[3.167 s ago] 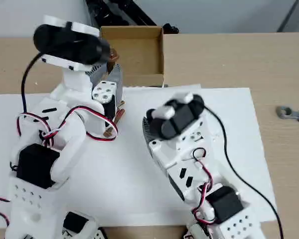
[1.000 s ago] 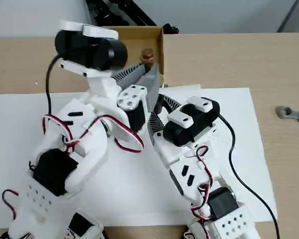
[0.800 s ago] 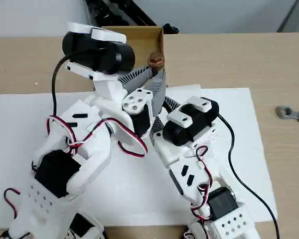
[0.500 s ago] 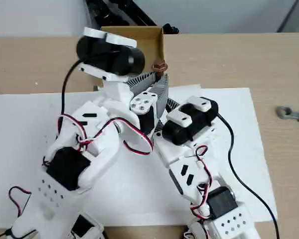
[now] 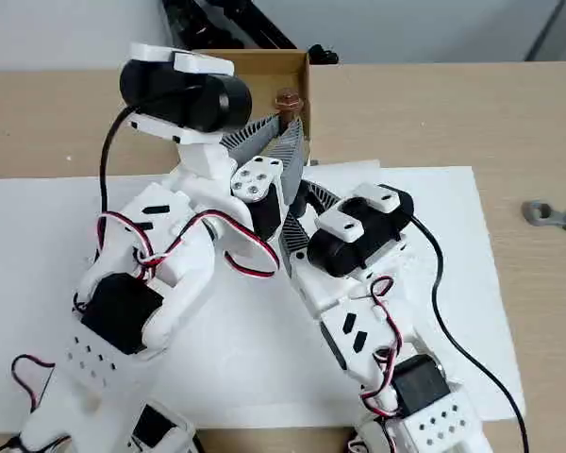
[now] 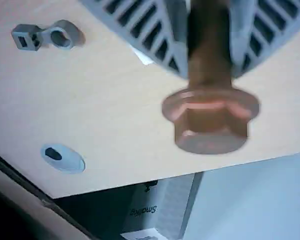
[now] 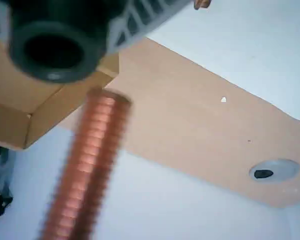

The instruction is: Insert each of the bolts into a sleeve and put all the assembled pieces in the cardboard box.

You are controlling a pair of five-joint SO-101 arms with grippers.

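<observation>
My left gripper [image 5: 285, 118] is shut on a copper bolt [image 5: 285, 99], held in the air by the right wall of the cardboard box [image 5: 255, 66]. In the left wrist view the bolt's hex head [image 6: 210, 117] sticks out past the grey fingers [image 6: 140, 30]. My right gripper [image 5: 300, 206] sits just below it, shut on a black sleeve [image 7: 55, 47] whose open bore faces the camera. The bolt's threaded shaft [image 7: 87, 170] ends right beside the sleeve's mouth, outside the bore. A corner of the box [image 7: 20, 110] lies behind them.
A white paper sheet [image 5: 434, 208] covers the table under both arms. A grey wrench [image 5: 552, 215] lies on the bare wood at the far right. A small copper piece [image 7: 202, 4] rests on the paper. A round grommet [image 6: 62, 157] sits in the tabletop.
The left arm swung from the left side over to the right arm with the bolt, dipped toward the right gripper, then drew back a little toward the box. The right arm turned its wrist, then barely moved.
</observation>
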